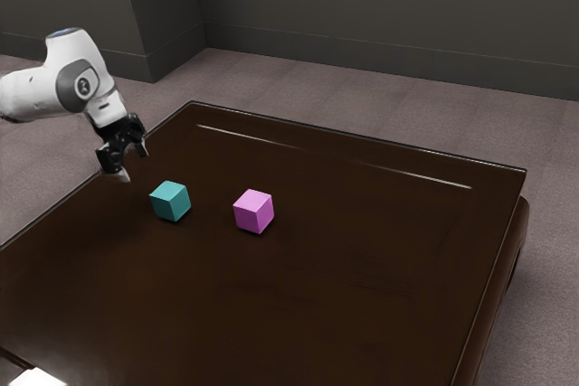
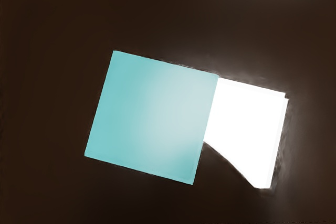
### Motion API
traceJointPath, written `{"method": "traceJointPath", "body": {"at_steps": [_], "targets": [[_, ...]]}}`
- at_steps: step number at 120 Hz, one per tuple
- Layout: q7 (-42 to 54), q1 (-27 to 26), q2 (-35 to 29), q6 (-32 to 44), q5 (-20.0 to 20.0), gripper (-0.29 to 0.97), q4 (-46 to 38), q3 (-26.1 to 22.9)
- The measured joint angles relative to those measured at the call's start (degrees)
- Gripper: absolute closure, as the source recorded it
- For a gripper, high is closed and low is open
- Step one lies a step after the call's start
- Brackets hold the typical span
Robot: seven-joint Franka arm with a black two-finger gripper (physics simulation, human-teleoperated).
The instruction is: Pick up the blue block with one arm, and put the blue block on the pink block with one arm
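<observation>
A teal-blue block [image 1: 170, 201] sits on the dark table [image 1: 362, 259], left of centre in the exterior view. The pink block [image 1: 253, 211] rests about one block width toward the exterior view's right of it, apart from it. My gripper [image 1: 128, 160] hangs above the table near its far left edge, up and to the exterior view's left of the blue block, open and holding nothing. The wrist view looks straight down on the blue block's top face [image 2: 152, 116], which lies turned at an angle.
A bright white glare patch [image 2: 249, 135] lies on the table surface right beside the blue block. The table has a raised rim [image 1: 362, 140] along its far edge. Grey floor and dark walls surround it.
</observation>
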Motion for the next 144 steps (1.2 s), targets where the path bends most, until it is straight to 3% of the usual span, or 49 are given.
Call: {"method": "traceJointPath", "body": {"at_steps": [41,95,115,125,144], "targets": [[4.3,-4.2,9.0,1.3,8.4,0.00,5.7,-1.0],[4.2,-5.0,10.1,0.8,7.9,0.00,2.5,-0.8],[3.9,-5.2,10.1,0.9,7.8,0.24,2.4,-0.8],[3.8,-5.1,9.9,0.9,7.8,0.31,2.4,-0.8],[3.6,-5.0,-0.5,-0.5,4.8,0.35,-2.2,-0.9]]}}
